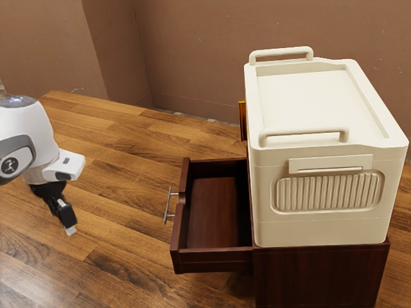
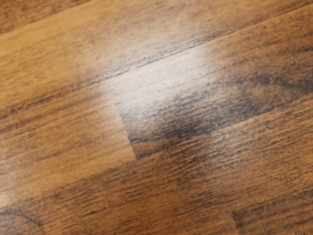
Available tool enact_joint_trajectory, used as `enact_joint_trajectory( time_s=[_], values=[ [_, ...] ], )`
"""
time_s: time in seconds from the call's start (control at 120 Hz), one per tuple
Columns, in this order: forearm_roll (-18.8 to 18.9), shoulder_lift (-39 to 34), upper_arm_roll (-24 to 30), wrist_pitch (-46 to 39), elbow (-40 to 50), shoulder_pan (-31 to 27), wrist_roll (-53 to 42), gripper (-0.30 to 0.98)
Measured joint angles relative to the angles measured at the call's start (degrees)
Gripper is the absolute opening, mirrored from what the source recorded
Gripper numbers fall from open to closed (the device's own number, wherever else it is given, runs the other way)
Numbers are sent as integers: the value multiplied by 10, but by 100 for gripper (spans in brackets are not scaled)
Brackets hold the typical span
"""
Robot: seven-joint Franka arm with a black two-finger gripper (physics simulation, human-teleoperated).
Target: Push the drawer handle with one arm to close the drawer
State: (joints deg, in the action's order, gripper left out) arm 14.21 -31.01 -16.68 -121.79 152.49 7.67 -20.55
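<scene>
Drawer open, sticking out of dark wood cabinet toward the exterior view's left. Metal handle on drawer's front. Black gripper at the exterior view's left, pointing down, well apart from handle; can't tell if it's open or closed. Cream box with two top bars sits on cabinet. Wrist view: wood planks with a pale glare patch.

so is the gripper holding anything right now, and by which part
Nothing is held: the gripper hangs empty, well apart from the handle.
</scene>
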Motion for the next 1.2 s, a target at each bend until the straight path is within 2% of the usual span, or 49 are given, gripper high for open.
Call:
enact_joint_trajectory(
  time_s=[0.158,0.2,0.358,0.392,0.467,0.533,0.625,0.808,0.933,1.2],
  values=[
    [27,3,-5,-33,-1,19,-129,65],
    [23,11,-6,-42,-1,29,-158,59],
    [-34,53,-6,-80,-13,63,-252,19],
    [-48,58,-8,-86,-15,65,-275,14],
    [-107,63,-18,-94,-21,69,-332,6],
    [-138,70,-21,-99,-30,82,-378,0],
    [-159,79,-22,-104,-35,96,-439,-4],
    [-171,119,-22,-112,-69,112,-530,-8],
    [-179,154,-22,-116,-100,135,-574,-9],
    [-230,192,-22,-118,-135,167,-642,-10]
  ],
)
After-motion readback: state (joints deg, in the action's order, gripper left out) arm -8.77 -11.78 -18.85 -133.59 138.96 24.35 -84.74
